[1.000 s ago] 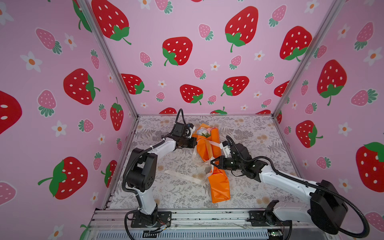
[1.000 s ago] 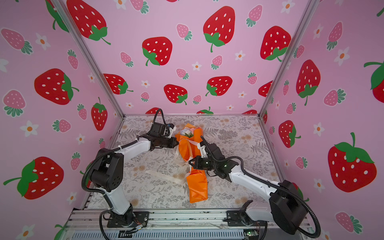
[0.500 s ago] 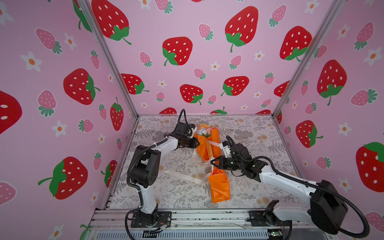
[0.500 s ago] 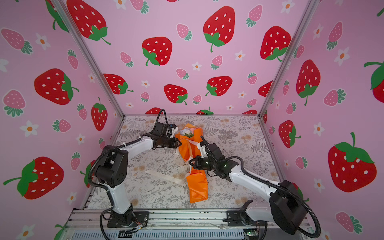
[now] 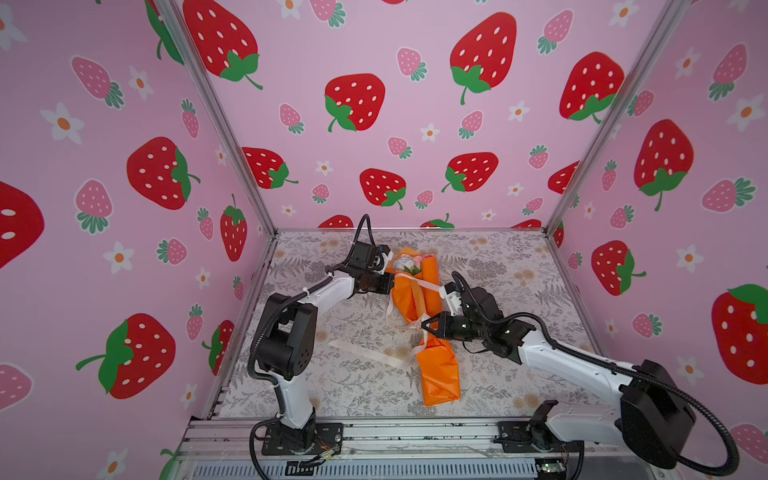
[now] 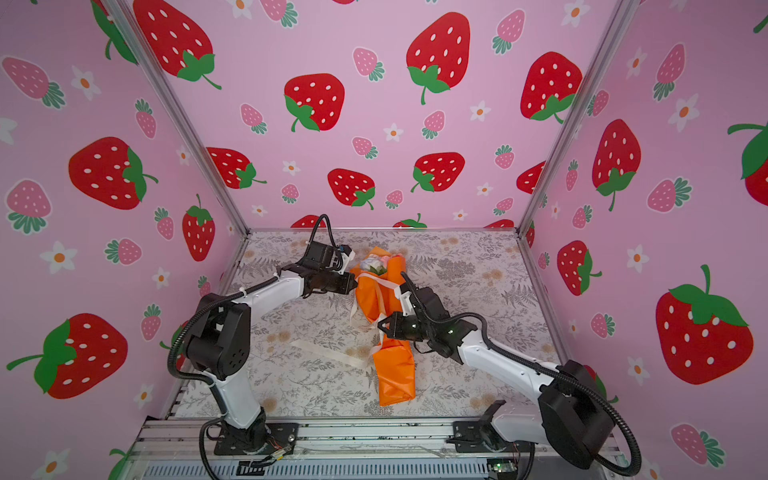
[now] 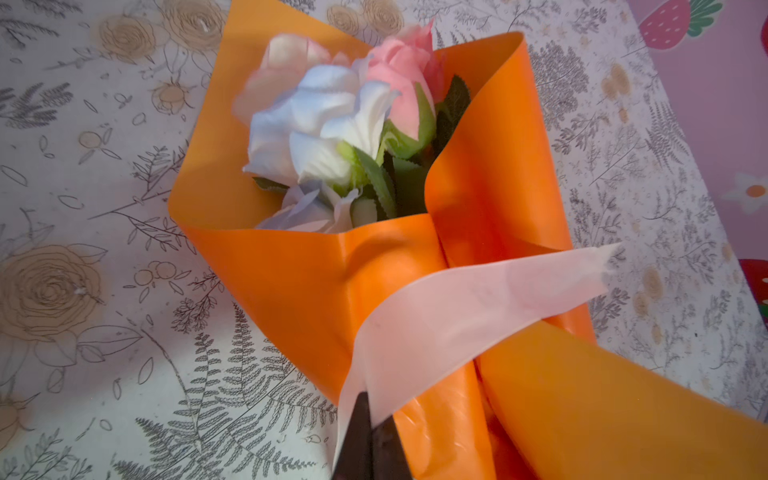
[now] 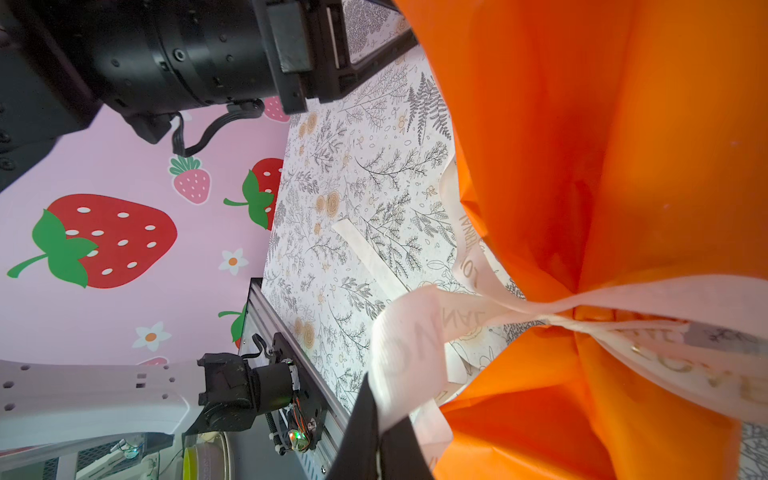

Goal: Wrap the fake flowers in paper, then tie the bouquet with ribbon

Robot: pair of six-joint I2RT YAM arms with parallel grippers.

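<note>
The bouquet of fake flowers (image 5: 417, 305) is laid flat on the floral table (image 5: 511, 266) between the two arms, with its blooms at the far end. A cream ribbon (image 7: 457, 307) is cinched around its waist. The left tool (image 7: 372, 419) is closed on the ribbon just below the blooms. The right tool (image 8: 380, 419) is pinched on a ribbon loop beside the waist.
</note>
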